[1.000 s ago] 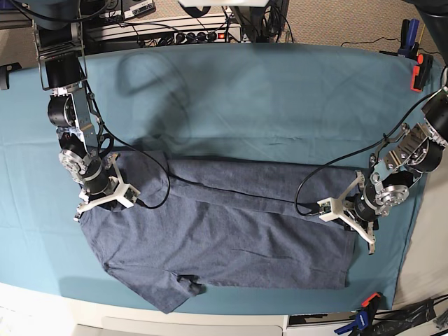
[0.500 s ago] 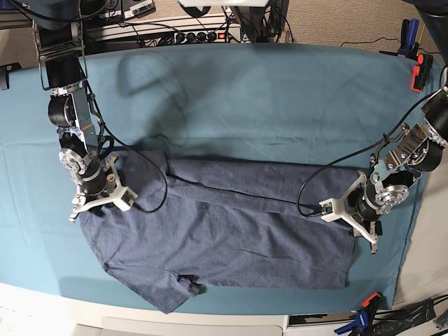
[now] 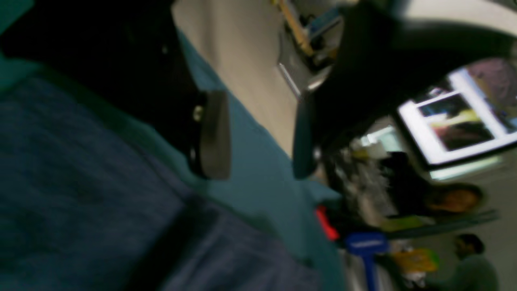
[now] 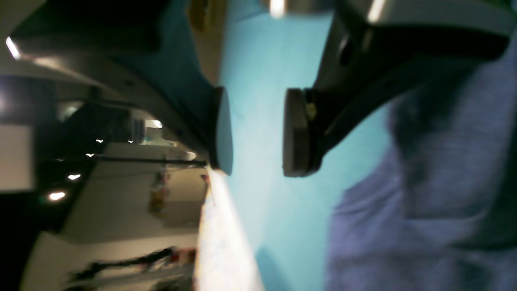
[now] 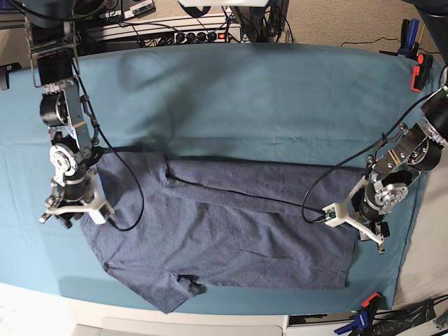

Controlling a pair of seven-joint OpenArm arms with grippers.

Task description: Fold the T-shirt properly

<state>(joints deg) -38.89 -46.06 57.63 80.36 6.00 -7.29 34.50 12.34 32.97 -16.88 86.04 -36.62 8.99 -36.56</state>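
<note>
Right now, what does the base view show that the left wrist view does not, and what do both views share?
Only the base view shows the whole T-shirt lying flat with one fold across it, and both grippers at its two ends: the left gripper and the right gripper.

Only the left wrist view shows the left gripper's fingers from close up, standing apart with nothing between them, and a blurred room with a bright screen behind.

Both views show the dark shirt on the teal table cloth and the left gripper beside the shirt's edge.
</note>
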